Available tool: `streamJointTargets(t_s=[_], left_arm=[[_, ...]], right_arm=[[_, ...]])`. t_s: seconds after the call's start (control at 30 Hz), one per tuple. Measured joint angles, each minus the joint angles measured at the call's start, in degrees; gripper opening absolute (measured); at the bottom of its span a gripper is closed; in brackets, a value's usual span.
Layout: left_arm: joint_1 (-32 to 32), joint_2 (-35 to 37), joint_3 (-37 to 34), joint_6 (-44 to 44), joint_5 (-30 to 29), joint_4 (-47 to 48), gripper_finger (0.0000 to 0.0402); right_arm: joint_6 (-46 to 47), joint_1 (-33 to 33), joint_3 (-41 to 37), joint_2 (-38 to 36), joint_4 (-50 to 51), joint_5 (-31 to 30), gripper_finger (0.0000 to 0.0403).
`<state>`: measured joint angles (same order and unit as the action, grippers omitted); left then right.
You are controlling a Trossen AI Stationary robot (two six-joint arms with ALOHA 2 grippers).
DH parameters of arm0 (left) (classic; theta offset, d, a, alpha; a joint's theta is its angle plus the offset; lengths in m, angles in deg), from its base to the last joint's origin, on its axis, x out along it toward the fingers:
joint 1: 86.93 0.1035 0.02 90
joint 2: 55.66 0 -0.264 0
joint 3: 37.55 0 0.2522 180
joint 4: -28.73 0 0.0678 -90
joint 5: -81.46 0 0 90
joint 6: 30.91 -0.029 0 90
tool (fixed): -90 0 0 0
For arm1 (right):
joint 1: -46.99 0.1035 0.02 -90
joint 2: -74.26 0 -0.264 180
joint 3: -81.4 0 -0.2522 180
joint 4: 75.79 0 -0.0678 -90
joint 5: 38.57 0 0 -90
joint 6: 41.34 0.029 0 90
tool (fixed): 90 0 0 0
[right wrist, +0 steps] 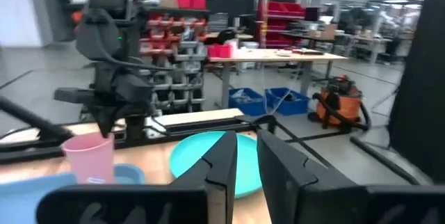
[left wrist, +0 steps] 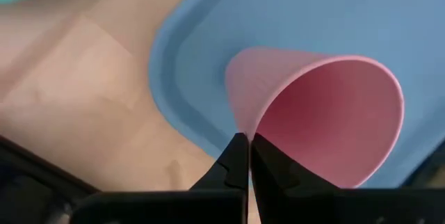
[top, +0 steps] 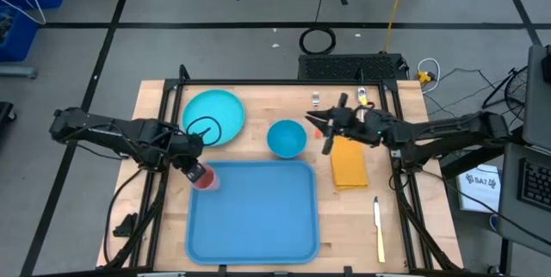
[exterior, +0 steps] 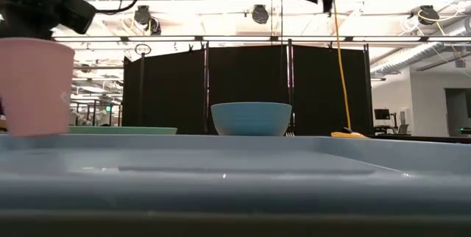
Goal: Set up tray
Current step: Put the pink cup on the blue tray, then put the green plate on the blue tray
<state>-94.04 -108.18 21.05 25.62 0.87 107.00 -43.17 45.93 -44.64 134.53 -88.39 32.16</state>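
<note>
Pinching a pink cup's rim, the left gripper hovers over the tray's far-left corner; the right gripper's jaws stand slightly parted, empty.

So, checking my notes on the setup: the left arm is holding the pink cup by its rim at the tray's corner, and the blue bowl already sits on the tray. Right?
Not quite. The high view shows the blue bowl on the bare wooden table, beyond the tray, not on it. The rest holds: the left gripper pinches the pink cup by its rim at the tray's corner.

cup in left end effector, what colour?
Pink cup, clearest in the left wrist view.
</note>
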Motion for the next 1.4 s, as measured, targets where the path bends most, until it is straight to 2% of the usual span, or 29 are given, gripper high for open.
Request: streamJointTargets(t_s=[0.17, 0.33, 0.43, 0.97, 1.17, 1.4], left_arm=[[0.00, 1.90, 0.58, 1.89, 1.16, 0.31, 0.0003], [0.07, 0.83, 0.56, 3.32, 0.16, 5.91, 0.0003], [0.07, -0.23, 0.53, 3.81, -1.12, 5.46, 0.0003], [3.49, -7.44, 0.75, -2.70, -0.03, 5.40, 0.0005], [3.41, -7.85, 0.45, -2.22, 2.84, 5.55, 0.0049], [3.23, -6.58, 0.49, -2.07, 2.94, 5.64, 0.0086]], right_arm=[[1.16, -0.04, -3.18, -4.01, -0.03, -2.18, 0.0047], [1.55, -0.04, -4.13, -4.23, 0.02, -2.13, 0.0047], [1.49, -0.04, -4.17, -3.68, -0.03, -2.11, 0.0047], [1.79, -0.04, -4.17, -3.44, -0.38, -1.94, 0.0047], [1.79, -0.04, -4.17, -3.44, -0.36, -1.94, 0.0048], [1.71, -0.04, -4.17, -3.44, -0.35, -1.92, 0.0047]])
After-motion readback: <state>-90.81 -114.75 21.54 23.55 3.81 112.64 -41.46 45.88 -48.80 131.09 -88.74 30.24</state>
